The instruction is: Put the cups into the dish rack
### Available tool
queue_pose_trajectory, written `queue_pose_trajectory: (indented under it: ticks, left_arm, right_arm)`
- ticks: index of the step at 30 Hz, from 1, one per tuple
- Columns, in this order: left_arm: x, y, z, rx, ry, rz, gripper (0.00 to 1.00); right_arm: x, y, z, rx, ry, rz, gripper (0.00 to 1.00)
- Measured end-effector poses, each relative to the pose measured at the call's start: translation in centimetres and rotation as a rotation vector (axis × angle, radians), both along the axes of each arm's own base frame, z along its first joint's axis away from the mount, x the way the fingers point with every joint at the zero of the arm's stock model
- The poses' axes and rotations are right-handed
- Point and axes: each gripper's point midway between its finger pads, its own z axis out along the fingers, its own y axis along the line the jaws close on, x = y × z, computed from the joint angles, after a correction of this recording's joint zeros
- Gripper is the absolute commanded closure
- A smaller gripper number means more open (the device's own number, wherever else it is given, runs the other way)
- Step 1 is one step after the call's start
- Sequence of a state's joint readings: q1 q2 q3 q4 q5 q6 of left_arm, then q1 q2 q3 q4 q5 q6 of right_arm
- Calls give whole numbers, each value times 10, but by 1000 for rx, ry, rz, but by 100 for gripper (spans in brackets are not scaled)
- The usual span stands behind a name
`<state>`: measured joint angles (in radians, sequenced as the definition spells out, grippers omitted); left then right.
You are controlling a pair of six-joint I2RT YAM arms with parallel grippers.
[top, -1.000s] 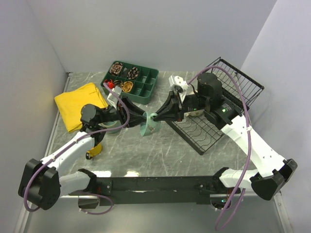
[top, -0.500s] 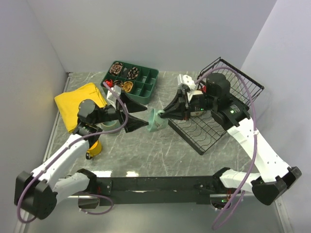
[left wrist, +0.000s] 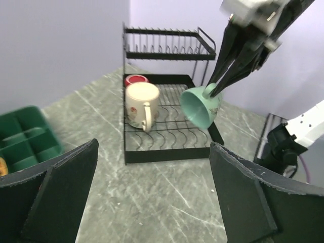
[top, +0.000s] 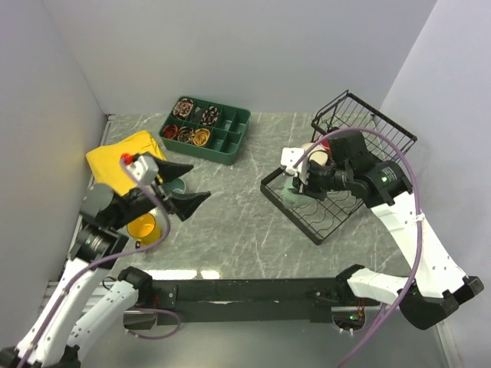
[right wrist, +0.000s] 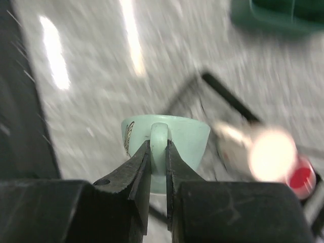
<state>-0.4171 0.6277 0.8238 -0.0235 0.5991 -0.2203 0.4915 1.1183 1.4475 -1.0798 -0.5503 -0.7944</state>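
Observation:
My right gripper (top: pixel 294 184) is shut on the handle of the small pale teal cup (right wrist: pixel 185 134), which hangs tilted over the front of the black dish rack (top: pixel 326 218). In the left wrist view the teal cup (left wrist: pixel 199 107) hangs above the rack's base (left wrist: pixel 167 154). A cream cup (left wrist: pixel 141 104) and a red cup (left wrist: pixel 135 80) stand on that base. My left gripper (top: pixel 198 182) is open and empty at the left, over bare table. The yellow cup (top: pixel 142 228) stands below it. The grey-green cup (top: pixel 179 185) is mostly hidden behind its fingers.
A dark green compartment tray (top: pixel 205 130) with small items sits at the back centre. A yellow cloth (top: pixel 123 162) lies at the left. The rack's raised wire basket end (top: pixel 372 126) stands at the back right. Walls close in on the left, back and right.
My left gripper opened, let go of the teal cup and drew back to the left. My right gripper, shut on the cup's handle, carried it rightward to over the rack.

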Motion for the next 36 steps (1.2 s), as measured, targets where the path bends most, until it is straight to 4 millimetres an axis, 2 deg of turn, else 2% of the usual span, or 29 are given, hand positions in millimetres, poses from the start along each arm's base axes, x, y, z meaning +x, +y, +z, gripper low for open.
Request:
queue_pose_trajectory:
  ticks: [4, 8, 11, 15, 18, 25, 32, 36]
  left_arm:
    - [-14, 14, 1, -8, -34, 47, 4]
    - [-17, 20, -15, 6, -8, 77, 4]
    - [-16, 22, -28, 23, 27, 92, 4]
    - [-16, 25, -35, 38, 34, 107, 4]
    - [-16, 26, -37, 44, 36, 113, 4]
    - [-14, 29, -52, 56, 52, 131, 4]
    - [-13, 30, -56, 71, 50, 139, 4]
    - [-15, 32, -57, 67, 44, 146, 4]
  right_arm:
    - [16, -38, -25, -242, -53, -62, 100]
    - [35, -67, -48, -459, -85, -76, 100]
    - [46, -90, -75, -639, -87, -41, 100]
    - [53, -122, -111, -822, -66, 27, 100]
    - [58, -141, -124, -902, -70, 68, 100]
    - [82, -170, -150, -1068, -136, 145, 100]
    - [114, -179, -163, -1137, -176, 182, 100]
    - [123, -186, -167, -1156, -180, 203, 100]
